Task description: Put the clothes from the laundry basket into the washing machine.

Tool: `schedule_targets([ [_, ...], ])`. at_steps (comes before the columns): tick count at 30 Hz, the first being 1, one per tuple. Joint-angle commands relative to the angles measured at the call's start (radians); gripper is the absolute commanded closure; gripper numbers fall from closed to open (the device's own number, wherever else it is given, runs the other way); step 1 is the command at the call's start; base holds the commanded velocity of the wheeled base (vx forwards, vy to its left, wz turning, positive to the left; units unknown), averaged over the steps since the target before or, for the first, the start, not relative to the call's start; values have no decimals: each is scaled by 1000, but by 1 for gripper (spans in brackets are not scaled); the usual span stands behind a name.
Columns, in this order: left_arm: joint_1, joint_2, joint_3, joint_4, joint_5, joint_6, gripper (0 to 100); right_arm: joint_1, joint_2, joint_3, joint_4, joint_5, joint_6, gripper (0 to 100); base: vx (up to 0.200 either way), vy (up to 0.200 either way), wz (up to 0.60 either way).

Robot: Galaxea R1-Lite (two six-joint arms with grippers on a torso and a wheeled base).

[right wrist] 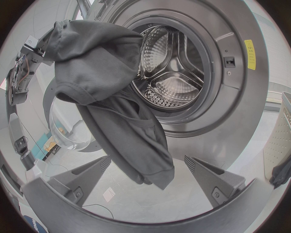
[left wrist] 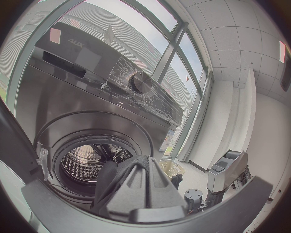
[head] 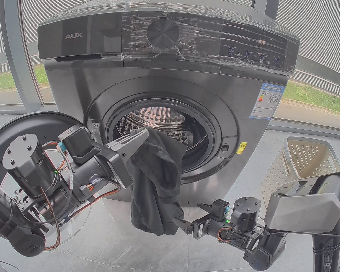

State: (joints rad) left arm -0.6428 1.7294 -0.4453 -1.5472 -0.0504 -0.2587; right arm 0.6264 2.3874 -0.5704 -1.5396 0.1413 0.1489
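Head view: at centre-left the left pincer (head: 140, 136) is clamped shut on the top of a dark garment (head: 156, 180). The garment hangs across the lower left of the washing machine (head: 219, 107) opening and down to the lower centre, and most of it is outside the drum. The right pincer (head: 179, 223) sits low at centre, right at the hem. The laundry basket (head: 309, 162) stands on the floor at the right.

Left wrist view: the two fingers (left wrist: 136, 182) are pressed together with dark cloth bunched at their tips. The lit drum (left wrist: 88, 163) lies just beyond.

Right wrist view: the fingers (right wrist: 91, 173) are spread wide and hold nothing. The garment's tail droops down between them, in front of the drum mouth.

The step in hand looks like feeding the garment in. The left arm should carry the held end well past the rim before it lets go. The right pincer should gather and lift the hanging tail so it follows into the drum and does not drape over the door seal or slip to the floor.
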Motion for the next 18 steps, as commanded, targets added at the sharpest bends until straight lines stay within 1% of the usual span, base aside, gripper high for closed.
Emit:
schedule_targets([
  [1, -2, 3, -3, -1, 0, -1, 100, 12, 35, -43, 4, 26, 1, 0, 0, 0, 0],
  [3, -2, 3, -3, -1, 0, -1, 100, 15, 64, -82, 4, 41, 1, 0, 0, 0, 0],
  [4, -2, 3, -3, -1, 0, -1, 100, 15, 64, -82, 4, 41, 1, 0, 0, 0, 0],
  [5, -2, 1, -4, -1, 0, -1, 100, 16, 87, -120, 16, 67, 3, 0, 0, 0, 0],
  [6, -2, 1, -4, -1, 0, -1, 100, 16, 87, -120, 16, 67, 3, 0, 0, 0, 0],
  [7, -2, -1, -6, -1, 0, -2, 100, 22, 105, -152, 21, 90, 11, 0, 0, 0, 0],
  [8, -2, -1, -6, -1, 0, -2, 100, 30, 122, -186, 27, 104, 14, 0, 0, 0, 0],
  [10, -2, -2, -6, -1, 0, -4, 100, 33, 141, -241, 53, 120, 20, 0, 0, 0, 0],
  [12, 0, -4, -6, -1, 0, -5, 100, 36, 147, -286, 78, 149, 55, 0, 0, 0, 0],
  [13, 0, -4, -6, -1, 0, -5, 100, 36, 147, -286, 78, 149, 55, 100, 0, 0, 0],
  [14, 0, -4, -6, -1, 0, -7, 100, 49, 150, -312, 70, 175, 95, 100, 0, 0, 0],
  [15, 0, -4, -6, -1, 0, -7, 100, 55, 153, -324, 67, 182, 113, 100, 0, 0, 0],
  [16, 0, -4, -6, -1, 0, -8, 100, 61, 153, -333, 65, 182, 124, 100, 0, 0, 0],
  [18, 0, -4, -6, -1, 0, -8, 100, 65, 153, -347, 65, 182, 127, 100, 0, 0, 0],
])
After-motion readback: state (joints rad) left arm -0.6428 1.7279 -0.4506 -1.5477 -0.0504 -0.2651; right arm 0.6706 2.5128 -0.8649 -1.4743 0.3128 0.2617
